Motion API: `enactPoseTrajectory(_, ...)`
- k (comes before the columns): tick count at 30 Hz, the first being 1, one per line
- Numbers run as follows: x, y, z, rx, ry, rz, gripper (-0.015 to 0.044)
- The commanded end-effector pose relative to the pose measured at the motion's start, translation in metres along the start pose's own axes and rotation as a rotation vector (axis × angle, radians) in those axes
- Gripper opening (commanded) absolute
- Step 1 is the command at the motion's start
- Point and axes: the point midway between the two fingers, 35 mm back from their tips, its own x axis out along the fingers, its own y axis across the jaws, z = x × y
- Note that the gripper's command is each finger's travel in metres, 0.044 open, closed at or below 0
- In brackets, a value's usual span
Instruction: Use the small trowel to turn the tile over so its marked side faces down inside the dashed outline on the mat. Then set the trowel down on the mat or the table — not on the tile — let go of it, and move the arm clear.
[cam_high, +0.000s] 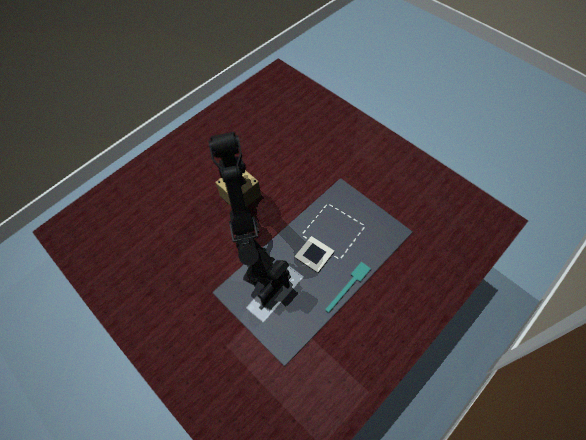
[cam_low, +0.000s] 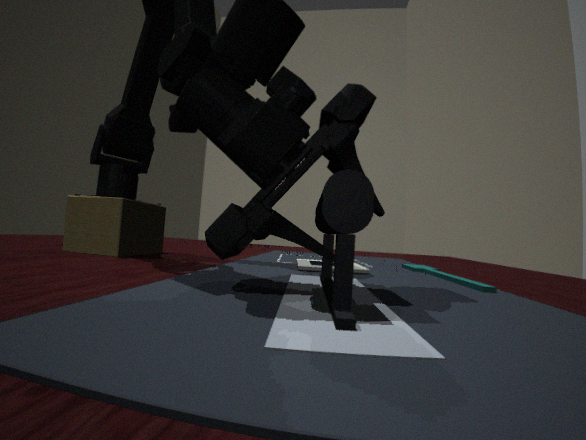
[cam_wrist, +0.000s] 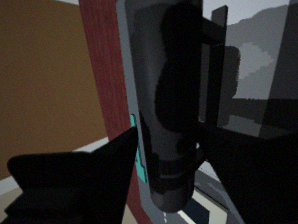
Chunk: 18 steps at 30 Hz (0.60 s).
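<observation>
The trowel (cam_high: 262, 314) (cam_low: 347, 200) (cam_wrist: 165, 100) has a thick black handle on two posts above a flat pale blade, which lies on the mat (cam_high: 285, 350) (cam_low: 150, 350). My gripper (cam_low: 355, 232) (cam_wrist: 164, 128) is open, its fingers straddling the handle. In the exterior view a gap shows on the handle's lower left; the right finger is very near or touching. The tile (cam_high: 315, 254) (cam_low: 312, 267) (cam_wrist: 200, 210) lies flat, cream with a dark square facing up. It overlaps only a corner of the dashed outline (cam_high: 364, 227). The arm partly hides the trowel in the top view.
A teal spatula (cam_high: 345, 287) (cam_low: 450, 277) (cam_wrist: 140, 165) lies along the mat's edge, to the right of the trowel and tile. The arm's wooden base block (cam_high: 240, 192) (cam_low: 107, 225) stands on the dark red table (cam_high: 150, 250), off the mat.
</observation>
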Motion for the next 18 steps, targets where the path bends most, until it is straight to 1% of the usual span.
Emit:
enactPoseTrajectory(1, 0.0012, -0.0002, 0.001, 0.003, -0.006, -0.001, 0.0195)
enactPoseTrajectory(3, 0.0012, -0.0002, 0.001, 0.003, -0.006, -0.001, 0.0142)
enactPoseTrajectory(18, 0.0012, -0.0002, 0.001, 0.003, -0.006, -0.001, 0.0043)
